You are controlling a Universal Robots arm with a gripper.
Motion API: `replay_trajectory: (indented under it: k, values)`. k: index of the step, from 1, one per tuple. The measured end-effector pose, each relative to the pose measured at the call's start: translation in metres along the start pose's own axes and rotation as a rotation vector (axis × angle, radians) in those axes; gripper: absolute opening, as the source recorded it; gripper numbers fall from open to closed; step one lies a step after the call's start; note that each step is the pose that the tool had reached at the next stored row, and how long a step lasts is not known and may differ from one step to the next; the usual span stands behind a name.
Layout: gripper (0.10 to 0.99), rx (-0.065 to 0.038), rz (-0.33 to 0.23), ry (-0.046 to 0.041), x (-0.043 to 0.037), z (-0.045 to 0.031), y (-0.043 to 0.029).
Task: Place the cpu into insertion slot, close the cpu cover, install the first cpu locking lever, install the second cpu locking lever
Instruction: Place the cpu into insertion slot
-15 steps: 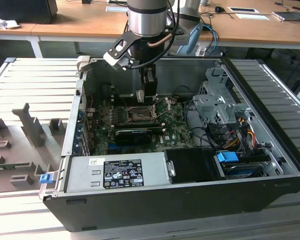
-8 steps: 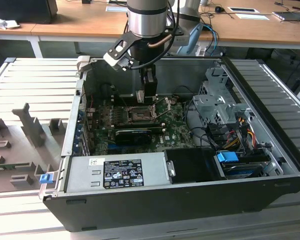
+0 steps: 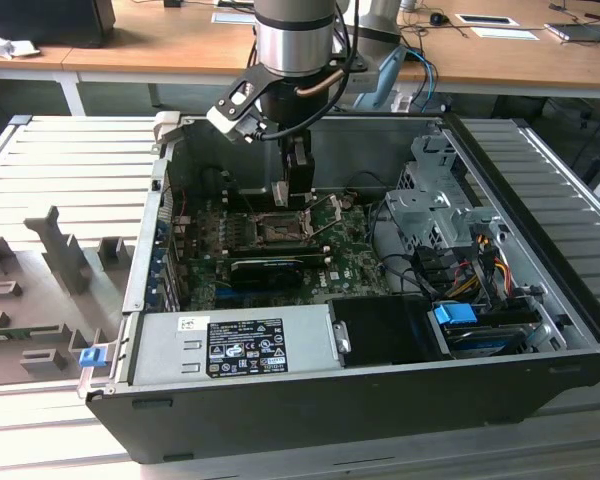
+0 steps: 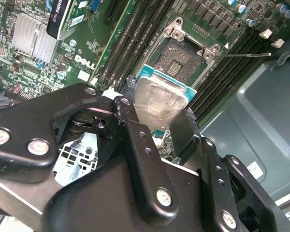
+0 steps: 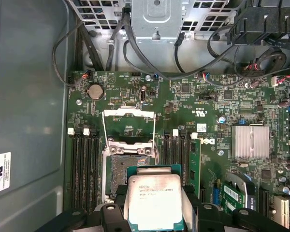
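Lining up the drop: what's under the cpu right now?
Beyond the cpu, part of the open slot shows, its dark bed bare, the cover raised. The cpu, held in the hand, hides the rest of the slot and the board there.

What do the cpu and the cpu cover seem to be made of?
The cpu: likely a metal lid, matte silver with soft glare, on a green laminate rim. The cpu cover: thin sheet metal, probably steel, given its bright bare-grey edges.
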State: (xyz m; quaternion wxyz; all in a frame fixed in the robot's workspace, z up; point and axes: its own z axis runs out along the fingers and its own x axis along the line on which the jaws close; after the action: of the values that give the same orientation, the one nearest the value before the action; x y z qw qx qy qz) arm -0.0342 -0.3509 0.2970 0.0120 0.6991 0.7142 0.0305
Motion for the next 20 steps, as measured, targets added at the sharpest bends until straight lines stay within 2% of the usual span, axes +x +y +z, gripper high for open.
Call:
replay_trajectory:
  k: [20]
  values:
    - [0.525,0.0,0.0,0.0001,-0.0001,0.0028,-0.0002]
